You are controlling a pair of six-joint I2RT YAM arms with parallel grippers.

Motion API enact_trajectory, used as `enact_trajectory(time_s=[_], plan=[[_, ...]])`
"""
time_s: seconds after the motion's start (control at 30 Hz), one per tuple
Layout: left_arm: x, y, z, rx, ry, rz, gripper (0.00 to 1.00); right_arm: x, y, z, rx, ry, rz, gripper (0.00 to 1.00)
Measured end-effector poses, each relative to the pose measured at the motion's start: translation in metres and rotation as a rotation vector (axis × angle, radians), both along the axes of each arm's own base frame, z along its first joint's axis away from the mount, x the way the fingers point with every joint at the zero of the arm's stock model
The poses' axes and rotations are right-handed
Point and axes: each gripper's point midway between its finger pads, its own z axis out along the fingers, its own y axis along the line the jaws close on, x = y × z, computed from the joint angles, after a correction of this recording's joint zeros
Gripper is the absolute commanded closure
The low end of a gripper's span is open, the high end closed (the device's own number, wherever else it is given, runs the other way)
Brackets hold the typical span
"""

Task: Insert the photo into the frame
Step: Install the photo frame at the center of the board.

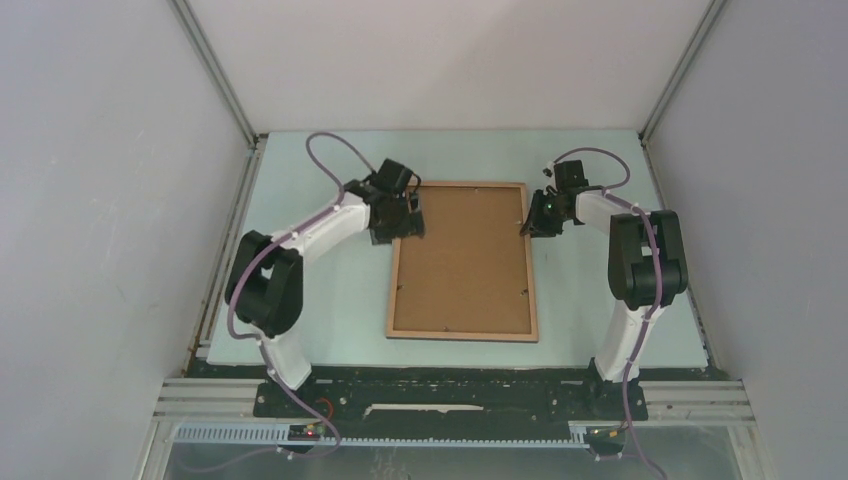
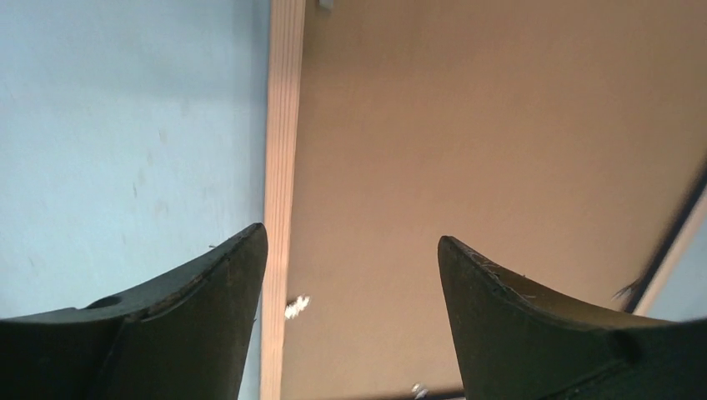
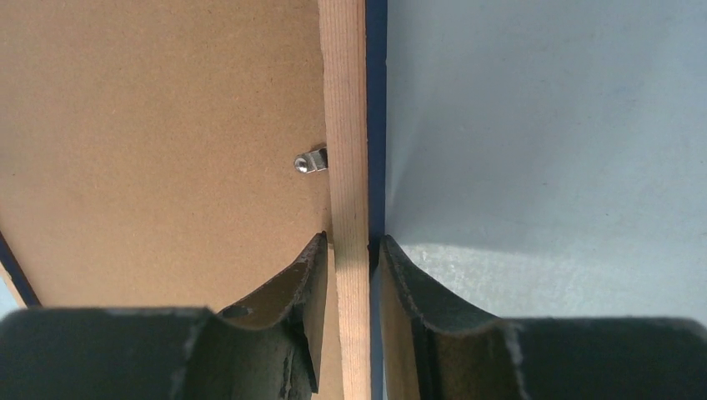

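At the near part of the desk (image 1: 330,300) the frame (image 1: 462,333) is laid flat, with its wood-brown face turned up and a thin navy edge seen under the right rail in the right wrist view. The opening is filled by the brown backing board (image 1: 462,255). A small metal tab (image 3: 310,160) is fixed on the inner side of the right rail and lies over the board.

Farther down, the right pincer (image 1: 530,222) is clenched on the right rail, one finger on the inner side and one on the outer side. The left pincer (image 1: 410,212) is released, and its fingers are spread over the left rail and the board; whether anything is touched by them cannot be told.

The photo is not seen in any view; it may be under the board, but this cannot be confirmed.

The step in hand is judged to be the steadying or lifting of the frame. For the next move, an even grip on both rails is called for, so that the frame is not twisted.
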Motion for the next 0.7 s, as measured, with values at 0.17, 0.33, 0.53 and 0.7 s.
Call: enact_trajectory(time_s=[0.17,0.33,0.53,0.7], plan=[[0.076,-0.003,0.022,0.016,-0.089,0.040,0.19,0.000,0.001,0.000,0.007,0.002,0.003,0.66],[0.096,-0.001,-0.003,0.093,-0.057,0.039,0.18,0.000,0.001,0.000,0.008,0.003,0.002,0.66],[0.098,0.008,-0.023,0.183,-0.002,0.017,0.23,0.000,0.001,0.000,0.014,0.004,0.002,0.66],[0.104,0.008,-0.029,0.203,0.001,0.004,0.31,0.000,0.001,0.000,0.018,0.004,0.003,0.66]])
